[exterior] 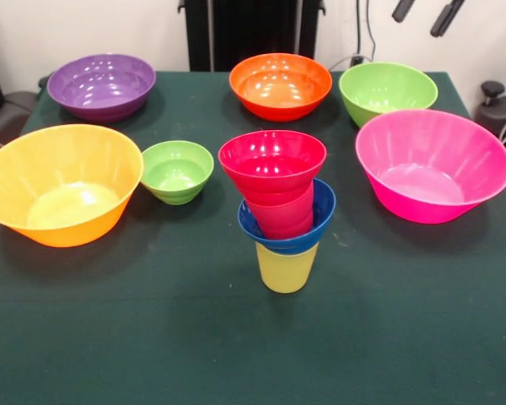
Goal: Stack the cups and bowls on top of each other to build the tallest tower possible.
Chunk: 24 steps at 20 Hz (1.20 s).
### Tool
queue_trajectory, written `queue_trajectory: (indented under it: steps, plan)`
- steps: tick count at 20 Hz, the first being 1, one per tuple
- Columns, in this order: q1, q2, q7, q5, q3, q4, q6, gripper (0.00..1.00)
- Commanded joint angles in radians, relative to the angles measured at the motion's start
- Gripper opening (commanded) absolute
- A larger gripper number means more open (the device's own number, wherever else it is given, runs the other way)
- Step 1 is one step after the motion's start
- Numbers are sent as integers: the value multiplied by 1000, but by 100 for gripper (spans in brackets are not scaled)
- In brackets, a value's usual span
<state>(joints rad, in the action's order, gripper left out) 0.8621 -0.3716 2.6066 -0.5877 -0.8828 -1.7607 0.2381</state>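
My tower (284, 221) stands mid-bench — yellow cup (286, 267) at the base, small blue bowl (320, 226) seated in it, red cup (282, 213) in that, small red bowl (272, 162) on top, all leaning a little. My jaws (427, 13) show only as dark tips at the top edge; they are spread. The small green bowl (177, 171) looks the likeliest next piece — I'd grip it by the rim, lower it straight and release softly.
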Motion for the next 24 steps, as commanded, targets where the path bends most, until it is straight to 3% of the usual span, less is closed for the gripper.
queue_trajectory:
  steps: [1,24]
  plan:
    - [29,84,239,-34,181,-72,-59,100]
    - [190,253,301,-183,259,-67,-118,100]
